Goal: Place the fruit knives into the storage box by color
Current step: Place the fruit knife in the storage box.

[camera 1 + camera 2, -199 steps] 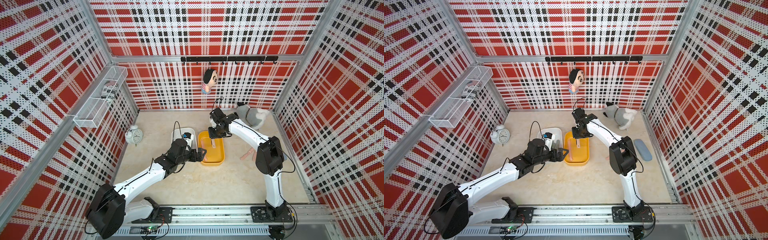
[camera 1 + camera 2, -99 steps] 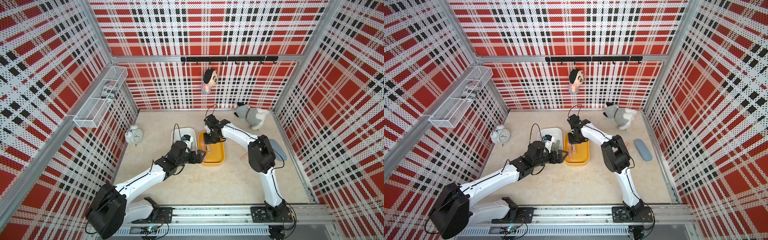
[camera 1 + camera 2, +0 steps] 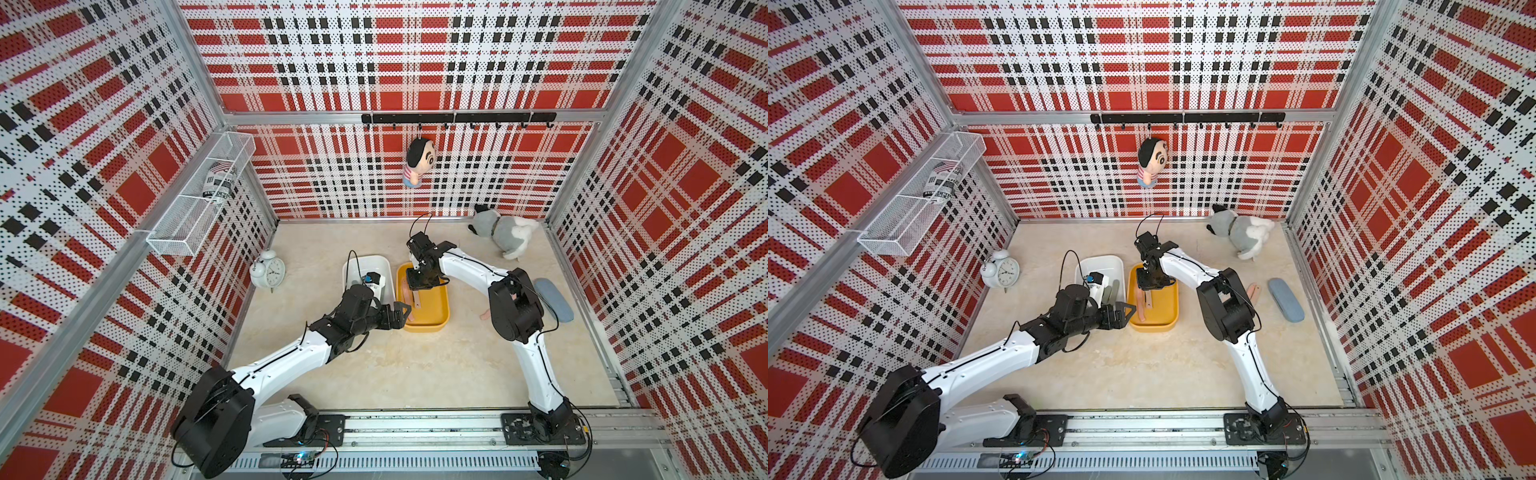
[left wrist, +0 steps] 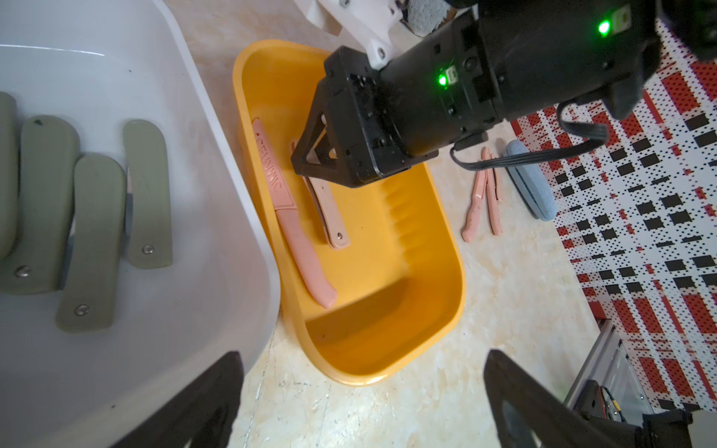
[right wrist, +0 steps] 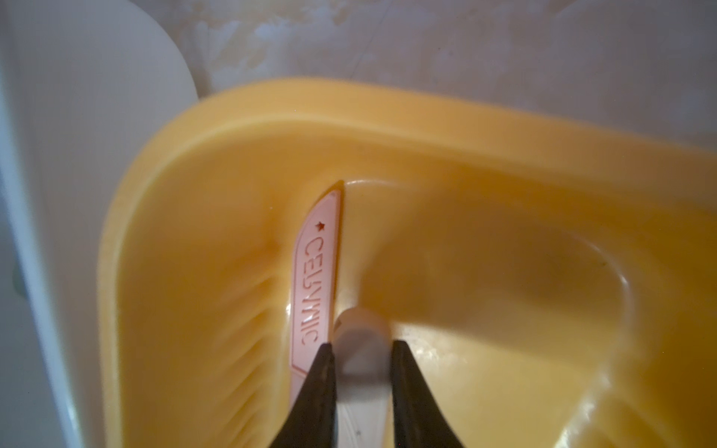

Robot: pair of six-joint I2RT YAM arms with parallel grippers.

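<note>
1. Your right gripper (image 5: 361, 360) hung inside the yellow box (image 4: 388, 310). Its fingers (image 5: 314, 388) were clamped on one end of a folded pink knife (image 4: 333, 217). Whether the knife's free end touched the box floor could not be told.
2. A long pink knife (image 4: 295, 236), lettered along its blade, lay flat on the floor of the yellow box. It was just beside the held one, on the side nearer the white box (image 4: 217, 174).
3. Your left gripper (image 4: 362, 357) hovered at the end of the yellow box nearest the robot's base, its fingers (image 4: 201, 403) spread wide and holding nothing.
4. The white box stood just to the left of the yellow one. The green knives (image 4: 93, 240) lay side by side in it, three in full view in the left wrist view and a fourth cut off by the frame edge.
5. Two pink knives (image 4: 485, 201) lay together on the tabletop (image 4: 504, 310), outside both boxes and to the right of the yellow one. They were just beside a blue-grey case (image 4: 531, 182).
</note>
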